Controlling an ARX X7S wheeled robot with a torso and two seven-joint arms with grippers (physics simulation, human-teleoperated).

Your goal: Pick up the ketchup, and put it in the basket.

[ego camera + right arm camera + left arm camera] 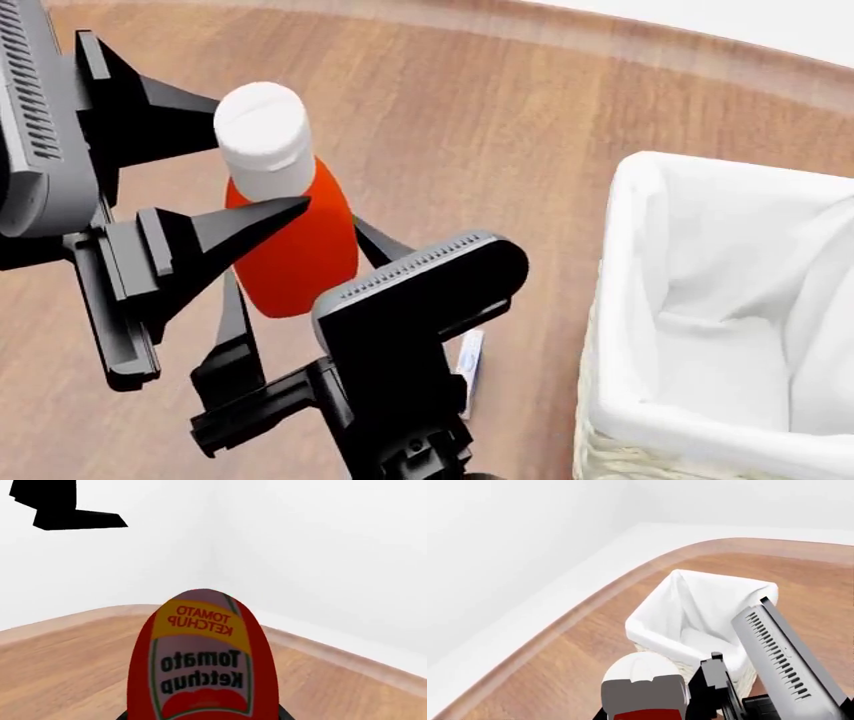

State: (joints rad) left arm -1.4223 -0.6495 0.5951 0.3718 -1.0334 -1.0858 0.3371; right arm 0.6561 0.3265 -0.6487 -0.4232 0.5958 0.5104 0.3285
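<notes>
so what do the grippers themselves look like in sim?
Both match: left gripper and right gripper have matte black, angular fingers on black brackets. Each carries a grey rounded housing with a row of ribbed slots. No cables or markings visible.

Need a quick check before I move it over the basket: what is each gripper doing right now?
Left gripper: open, holding nothing.
Right gripper: closed on the ketchup.

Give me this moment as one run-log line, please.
right gripper: holding ketchup | ketchup: outside basket | basket: liner empty where visible | left gripper: beside ketchup, state unclear
</notes>
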